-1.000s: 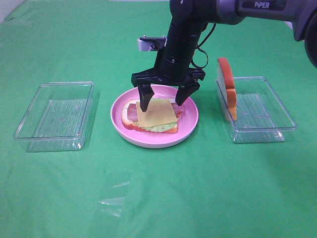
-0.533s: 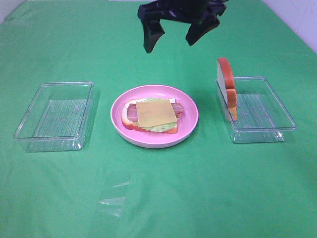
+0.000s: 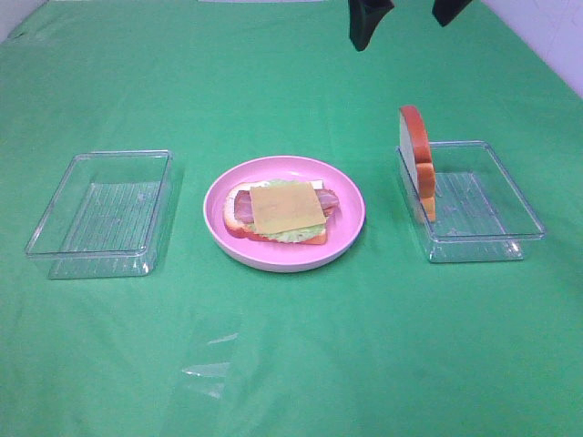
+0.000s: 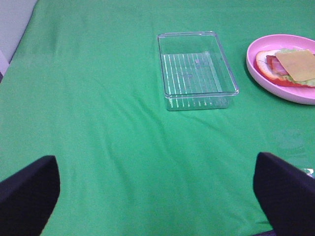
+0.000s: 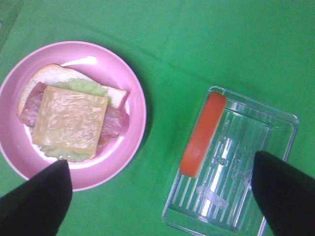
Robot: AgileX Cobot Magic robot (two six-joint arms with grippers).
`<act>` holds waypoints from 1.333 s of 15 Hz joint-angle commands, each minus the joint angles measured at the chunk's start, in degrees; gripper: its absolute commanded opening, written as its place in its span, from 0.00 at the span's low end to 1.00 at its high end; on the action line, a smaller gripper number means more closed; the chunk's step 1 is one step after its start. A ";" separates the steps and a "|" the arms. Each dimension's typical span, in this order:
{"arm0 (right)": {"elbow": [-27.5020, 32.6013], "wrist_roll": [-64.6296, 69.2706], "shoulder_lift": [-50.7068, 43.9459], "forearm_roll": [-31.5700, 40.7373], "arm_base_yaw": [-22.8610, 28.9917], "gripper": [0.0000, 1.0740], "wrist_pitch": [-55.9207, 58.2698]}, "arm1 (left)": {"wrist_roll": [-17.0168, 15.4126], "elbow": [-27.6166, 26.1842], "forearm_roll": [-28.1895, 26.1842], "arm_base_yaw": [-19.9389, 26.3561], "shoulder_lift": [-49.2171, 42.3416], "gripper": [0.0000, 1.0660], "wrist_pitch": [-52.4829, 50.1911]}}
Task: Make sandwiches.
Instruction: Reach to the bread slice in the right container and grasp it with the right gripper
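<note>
An open-faced sandwich (image 3: 281,211) lies on the pink plate (image 3: 348,196): bread, green lettuce, reddish bacon, yellow cheese on top. It also shows in the right wrist view (image 5: 71,118) and the left wrist view (image 4: 290,67). A second bread slice (image 3: 416,160) stands on edge against the left wall of the right clear tray (image 3: 478,202); in the right wrist view its crust (image 5: 202,133) shows. My right gripper (image 3: 407,14) is open and empty, high above the table behind the plate. My left gripper (image 4: 157,196) is open and empty over bare cloth.
An empty clear tray (image 3: 105,212) sits left of the plate, also in the left wrist view (image 4: 195,70). A green cloth (image 3: 291,346) covers the table. A scrap of clear film (image 3: 208,369) lies near the front.
My right gripper has risen from just over the sandwich on the plate and moved up and right, nearly out of the exterior view. The cheese stays on the sandwich.
</note>
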 commanded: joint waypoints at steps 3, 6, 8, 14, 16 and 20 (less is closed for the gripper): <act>0.11 0.00 -0.40 0.92 -3.61 0.90 1.20 | -0.17 0.06 0.23 0.11 -0.92 0.96 -0.57; 0.11 0.97 1.26 -0.06 -3.61 0.90 -0.46 | -0.17 0.06 0.23 0.11 -0.92 0.96 -0.57; 0.11 2.69 4.58 -1.49 -3.61 0.90 -0.52 | -0.17 0.06 0.23 0.11 -0.92 0.96 -0.57; 0.11 7.62 14.95 -7.85 -3.61 0.90 -2.18 | -0.17 0.06 0.23 0.11 -0.92 0.96 -0.57; 0.11 8.65 17.19 -9.22 -3.61 0.90 -2.58 | -0.17 0.06 0.23 0.11 -0.92 0.96 -0.57; 0.11 10.60 20.51 -12.38 -3.61 0.90 -3.38 | -0.17 0.06 0.23 0.11 -0.92 0.96 -0.57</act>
